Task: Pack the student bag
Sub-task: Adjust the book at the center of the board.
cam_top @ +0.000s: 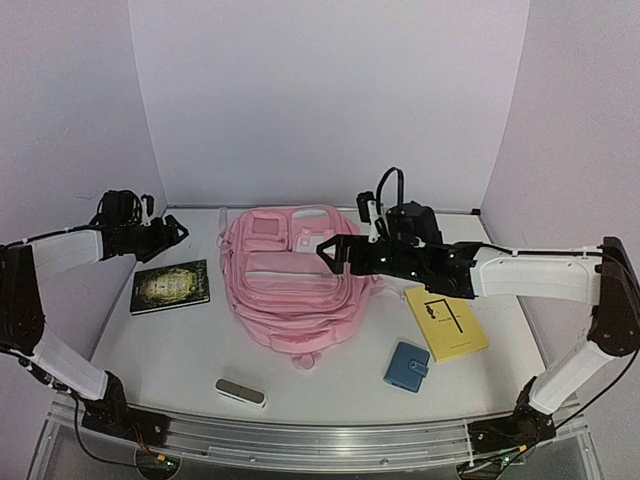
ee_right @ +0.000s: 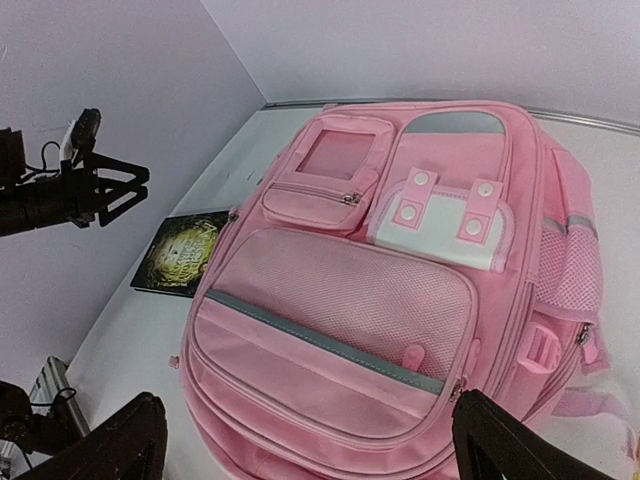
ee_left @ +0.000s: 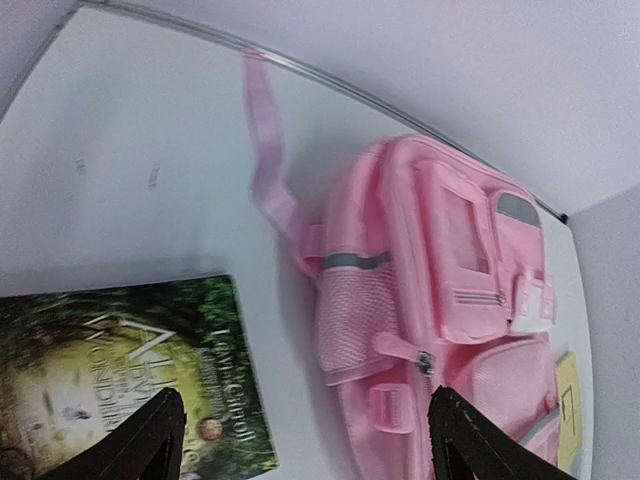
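**Ana:** White tabletop point(cam_top: 330, 375) first, at the bottom of the overhead frame. What lies closest?

**Ben:** A small grey case point(cam_top: 240, 391) sits lower left of centre, and a blue wallet point(cam_top: 406, 366) lower right. Further back there's a green book point(cam_top: 171, 286) at left and a yellow booklet point(cam_top: 447, 322) at right. None of them is in the bag.

**Ana:** And the student bag point(cam_top: 290, 285)?

**Ben:** It's in the centre of the frame, flat on its back between the two books. It's soft pink fabric with pale grey strips, and it has a mesh front pocket with two small pockets past it. Every zip I can see looks closed.

**Ana:** The arms?

**Ben:** The right claw point(cam_top: 325, 252) hovers over the bag's far half with its fingers wide apart, holding nothing. The left claw point(cam_top: 176, 231) hangs at the left, beyond the green book, also spread and empty.

**Ana:** So which step?

**Ben:** Opening the bag, I'd judge, with nothing packed yet. The next move calls for pinching a small zip pull while the other claw steadies the limp fabric. Otherwise the bag may just drag.
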Motion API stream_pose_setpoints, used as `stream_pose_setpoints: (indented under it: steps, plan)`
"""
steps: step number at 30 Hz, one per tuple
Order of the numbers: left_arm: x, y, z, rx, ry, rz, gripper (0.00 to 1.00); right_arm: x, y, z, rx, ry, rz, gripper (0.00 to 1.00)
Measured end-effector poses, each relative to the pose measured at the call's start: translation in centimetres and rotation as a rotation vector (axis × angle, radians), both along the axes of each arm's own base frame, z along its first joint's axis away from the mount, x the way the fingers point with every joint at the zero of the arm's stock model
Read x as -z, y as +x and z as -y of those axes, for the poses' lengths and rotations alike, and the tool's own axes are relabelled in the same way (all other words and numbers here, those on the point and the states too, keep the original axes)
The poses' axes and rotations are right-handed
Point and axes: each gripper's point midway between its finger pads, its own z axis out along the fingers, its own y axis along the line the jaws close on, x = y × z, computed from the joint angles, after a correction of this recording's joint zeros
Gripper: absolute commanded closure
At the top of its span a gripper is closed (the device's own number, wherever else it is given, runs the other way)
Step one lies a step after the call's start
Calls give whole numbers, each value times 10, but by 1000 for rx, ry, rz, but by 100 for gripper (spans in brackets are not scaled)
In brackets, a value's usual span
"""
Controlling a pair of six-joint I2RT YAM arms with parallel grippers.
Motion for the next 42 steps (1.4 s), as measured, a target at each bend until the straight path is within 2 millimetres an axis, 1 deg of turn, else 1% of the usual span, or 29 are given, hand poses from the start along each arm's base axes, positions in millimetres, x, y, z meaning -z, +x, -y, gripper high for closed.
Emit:
stream_pose_setpoints:
  steps: [3,4,7,9,11,14,16,18,21,23,25,30,34,38,42]
  plan:
    - [27,-2,-49,-123,7,-105,14,3,-3,-19,-14,21,-46,2]
    - [36,-2,-57,-142,18,-142,15,4,-6,-29,-25,27,-56,2]
    - [55,4,-67,-146,60,-220,15,11,-27,-67,-85,31,-85,2]
    - [59,18,-70,-133,90,-234,15,15,-45,-94,-133,40,-102,2]
    - [61,34,-75,-126,121,-237,15,23,-61,-113,-174,42,-123,2]
    - [64,59,-85,-126,157,-234,15,39,-80,-128,-217,35,-161,2]
    - [69,73,-90,-127,174,-243,15,47,-85,-131,-222,29,-183,2]
    - [76,82,-94,-127,179,-259,15,49,-86,-132,-219,32,-194,2]
    - [92,87,-97,-130,182,-303,15,47,-85,-133,-213,47,-198,2]
    - [106,83,-97,-131,180,-347,15,48,-85,-132,-208,48,-203,2]
    - [113,78,-97,-131,178,-376,15,51,-85,-131,-203,47,-210,2]
    - [121,72,-96,-130,177,-400,14,55,-89,-126,-198,42,-221,2]
    - [128,66,-97,-132,183,-418,14,44,-94,-122,-199,56,-209,2]
    - [130,64,-99,-136,183,-421,15,32,-98,-117,-196,79,-196,2]
    - [134,61,-100,-140,181,-422,15,31,-102,-112,-190,84,-197,2]
